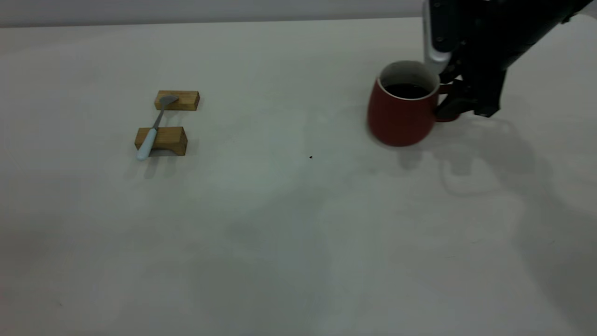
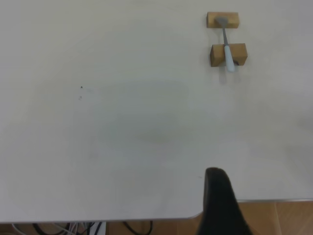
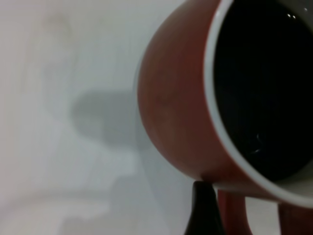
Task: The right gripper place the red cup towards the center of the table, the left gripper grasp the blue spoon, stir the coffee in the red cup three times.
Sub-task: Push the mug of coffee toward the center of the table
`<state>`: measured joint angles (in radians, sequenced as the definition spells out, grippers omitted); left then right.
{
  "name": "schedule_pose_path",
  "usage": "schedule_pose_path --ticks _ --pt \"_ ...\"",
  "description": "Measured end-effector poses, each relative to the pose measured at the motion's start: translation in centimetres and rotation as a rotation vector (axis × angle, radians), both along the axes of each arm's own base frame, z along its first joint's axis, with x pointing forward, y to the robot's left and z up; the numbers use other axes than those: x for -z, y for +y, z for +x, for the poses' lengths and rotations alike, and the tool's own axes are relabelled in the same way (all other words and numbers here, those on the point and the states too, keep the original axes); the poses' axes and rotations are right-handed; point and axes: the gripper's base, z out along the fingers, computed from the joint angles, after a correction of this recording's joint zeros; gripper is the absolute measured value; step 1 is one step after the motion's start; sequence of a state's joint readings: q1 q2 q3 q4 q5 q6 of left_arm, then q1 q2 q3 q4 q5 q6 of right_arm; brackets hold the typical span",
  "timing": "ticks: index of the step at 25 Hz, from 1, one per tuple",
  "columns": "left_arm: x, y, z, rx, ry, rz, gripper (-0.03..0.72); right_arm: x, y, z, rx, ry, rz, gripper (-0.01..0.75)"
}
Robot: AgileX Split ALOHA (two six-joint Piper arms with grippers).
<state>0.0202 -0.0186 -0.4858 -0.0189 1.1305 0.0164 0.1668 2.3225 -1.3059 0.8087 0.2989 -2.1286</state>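
The table (image 1: pixel 261 242) fills the lower part of the exterior view, bare and off-white, with a tiny dark speck (image 1: pixel 311 157) near the middle. In the upper right stands the red cup (image 1: pixel 402 107), upright, with the coffee (image 1: pixel 406 90) dark inside it. The right gripper (image 1: pixel 459 100) is just beside the cup, on its right, at the handle; its black fingers stand on both sides of the handle, pinching it.

In the upper left of this view the blue spoon (image 1: pixel 154 128) lies across two wooden blocks (image 1: pixel 162 140), the metal bowl on the farther block, the pale handle over the nearer one. It is well apart from the cup.

The right wrist view shows the cup very close, its white rim, the coffee and one dark finger (image 3: pixel 204 210) touching beside the handle.

The left wrist view shows the spoon and blocks far off in its upper right, and one black finger (image 2: pixel 221 205) of the left gripper at the bottom, above the table edge. Whether this gripper is spread or pressed together I cannot tell.
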Motion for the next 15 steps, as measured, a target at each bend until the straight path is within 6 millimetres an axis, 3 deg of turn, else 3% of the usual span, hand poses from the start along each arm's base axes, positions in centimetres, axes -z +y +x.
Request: schedule_pose_path --ticks 8,15 --pt "0.0 0.0 0.0 0.000 0.000 0.000 0.527 0.2 6.6 0.9 -0.090 -0.035 0.060 0.588" --pt "0.0 0.0 0.0 0.000 0.000 0.000 0.527 -1.1 11.4 1.5 -0.122 -0.075 0.153 0.588"
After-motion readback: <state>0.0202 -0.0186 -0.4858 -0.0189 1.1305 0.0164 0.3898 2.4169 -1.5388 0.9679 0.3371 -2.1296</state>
